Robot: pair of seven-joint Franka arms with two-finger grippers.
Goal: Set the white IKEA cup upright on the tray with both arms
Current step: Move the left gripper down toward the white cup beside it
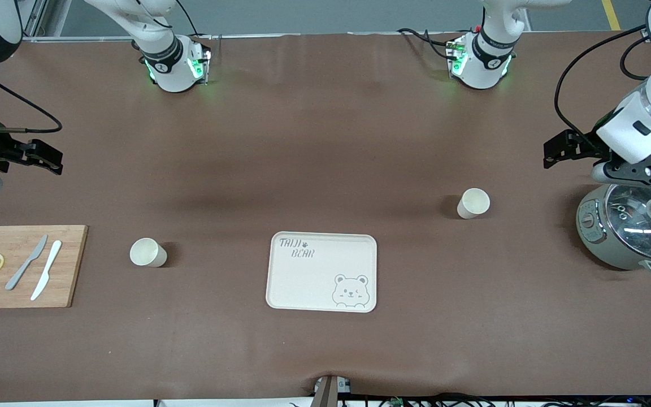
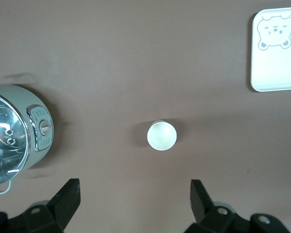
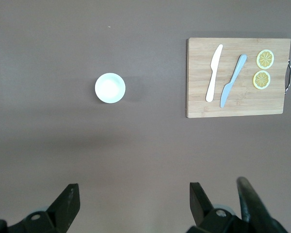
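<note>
The cream bear tray (image 1: 303, 282) lies in the middle of the table, with nothing on it. One white cup (image 1: 473, 203) stands upright toward the left arm's end; it also shows in the left wrist view (image 2: 161, 135), as does the tray's corner (image 2: 276, 68). A second white cup (image 1: 147, 252) stands upright toward the right arm's end and shows in the right wrist view (image 3: 110, 88). My left gripper (image 1: 550, 155) is open and empty over bare table beside the pot, its jaws (image 2: 135, 194) wide apart. My right gripper (image 1: 56, 162) is open and empty over bare table at the right arm's end, jaws (image 3: 135, 196) wide apart.
A wooden cutting board (image 1: 71, 271) with two knives and two lemon slices lies at the right arm's end, also in the right wrist view (image 3: 199, 97). A grey-green pot with a glass lid (image 1: 630, 232) stands at the left arm's end, also in the left wrist view (image 2: 14, 131).
</note>
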